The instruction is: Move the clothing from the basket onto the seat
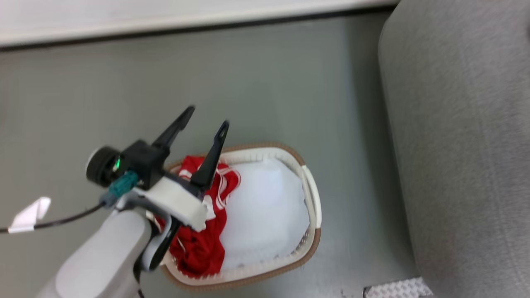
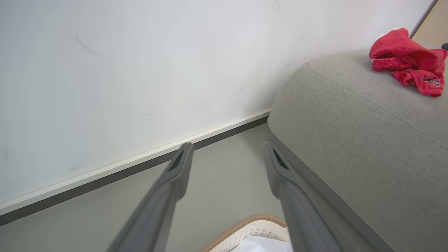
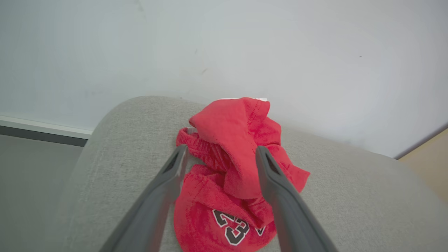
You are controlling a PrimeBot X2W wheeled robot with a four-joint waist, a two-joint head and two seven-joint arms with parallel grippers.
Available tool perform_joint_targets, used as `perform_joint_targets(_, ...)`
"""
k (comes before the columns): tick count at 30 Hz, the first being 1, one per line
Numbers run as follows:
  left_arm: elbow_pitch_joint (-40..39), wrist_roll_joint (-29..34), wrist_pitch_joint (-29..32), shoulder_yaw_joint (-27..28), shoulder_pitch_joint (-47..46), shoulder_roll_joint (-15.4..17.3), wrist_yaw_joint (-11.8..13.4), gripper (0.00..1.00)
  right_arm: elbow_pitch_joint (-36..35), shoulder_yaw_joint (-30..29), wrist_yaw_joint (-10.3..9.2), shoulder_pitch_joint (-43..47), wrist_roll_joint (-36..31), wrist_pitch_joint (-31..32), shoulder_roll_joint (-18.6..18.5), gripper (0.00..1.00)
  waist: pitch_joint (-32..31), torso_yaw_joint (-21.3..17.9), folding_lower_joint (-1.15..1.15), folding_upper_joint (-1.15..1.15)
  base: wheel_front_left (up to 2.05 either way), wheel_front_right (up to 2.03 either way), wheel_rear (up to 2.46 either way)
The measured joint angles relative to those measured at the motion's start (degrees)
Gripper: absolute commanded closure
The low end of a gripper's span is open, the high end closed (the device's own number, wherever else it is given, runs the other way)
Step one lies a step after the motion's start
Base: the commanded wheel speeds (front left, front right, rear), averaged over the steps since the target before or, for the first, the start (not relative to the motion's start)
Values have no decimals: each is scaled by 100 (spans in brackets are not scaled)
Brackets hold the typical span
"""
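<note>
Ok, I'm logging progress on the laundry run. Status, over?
Left gripper open, over the basket. Right gripper open, short of numbered jersey on the seat. One red jersey in basket, beside pale sheet. Nothing blocking.

basket partly behind left hand, jersey number cut off

We log the basket on the floor, left of the seat and apart from it. In the basket, one jersey lies left and the sheet right. Left hand hangs over that jersey. A second jersey lies on the seat near the wall, before the right hand.
</note>
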Motion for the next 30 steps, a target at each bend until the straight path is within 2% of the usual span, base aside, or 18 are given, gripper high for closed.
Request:
perform_joint_targets(7,363,-322,-266,180,854,-118,257,0,-911,252,0,1365,52,-38,464,0,-988,19,-1,0,0,0,0)
perform_joint_targets(11,654,-430,-389,263,1316,-213,300,0,-1289,243,0,2097,37,-89,912,0,-1553,120,-1,0,0,0,0)
perform_joint_targets(19,926,-359,-445,948,2168,-466,432,0,-1652,580,0,3234,71,-204,1700,0,-2525,400,-2,0,0,0,0)
perform_joint_targets(24,957,-146,-447,1389,2826,-643,414,0,-1757,844,0,3744,44,-214,1939,0,-2981,541,-2,0,0,0,0)
perform_joint_targets(30,951,134,-447,1737,3269,-873,290,0,-1920,847,0,3996,36,-230,2061,0,-3246,620,-1,0,0,0,0)
